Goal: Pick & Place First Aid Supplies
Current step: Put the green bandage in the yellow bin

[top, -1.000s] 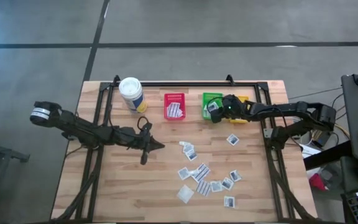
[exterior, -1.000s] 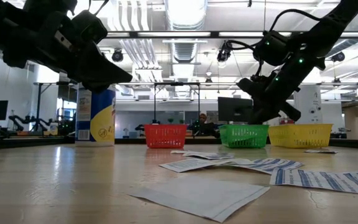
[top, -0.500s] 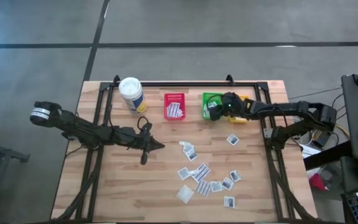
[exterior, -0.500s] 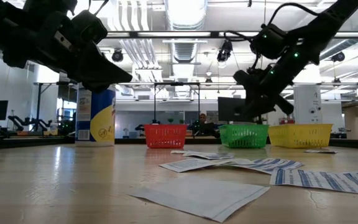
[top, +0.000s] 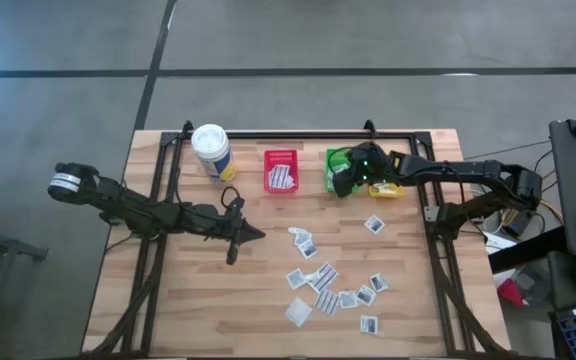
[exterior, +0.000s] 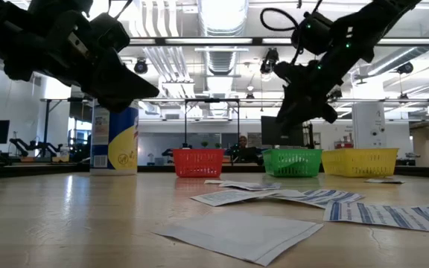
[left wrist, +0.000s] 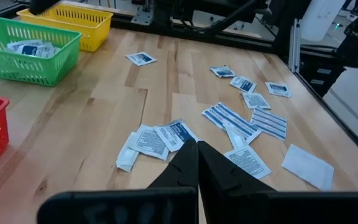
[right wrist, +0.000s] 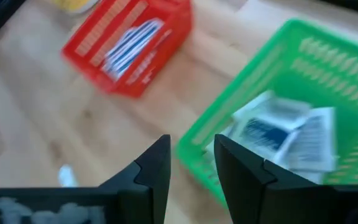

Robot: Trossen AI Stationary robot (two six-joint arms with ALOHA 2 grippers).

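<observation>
Green bin (top: pixel 341 163) topped by right gripper (right wrist: pixel 191 163), fingers spread, nothing pinched; lift advised before next packet (top: pixel 373 224). Left gripper (left wrist: pixel 197 163) pressed together, parked.

Nothing readable anywhere. Showing only illegible dark-blue print and stripes on the packets (left wrist: pixel 238 123) lying loose on the table (left wrist: pixel 104 112), and the same unreadable blur on those sitting in the green bin (right wrist: pixel 328 74) and the red bin (right wrist: pixel 135 43). Carrying a yellow-and-blue label on the canister (exterior: pixel 115 147), too small and shadowed for any word or brand to come through. Bearing no number, sign or marking on the yellow bin (left wrist: pixel 73 25).
</observation>
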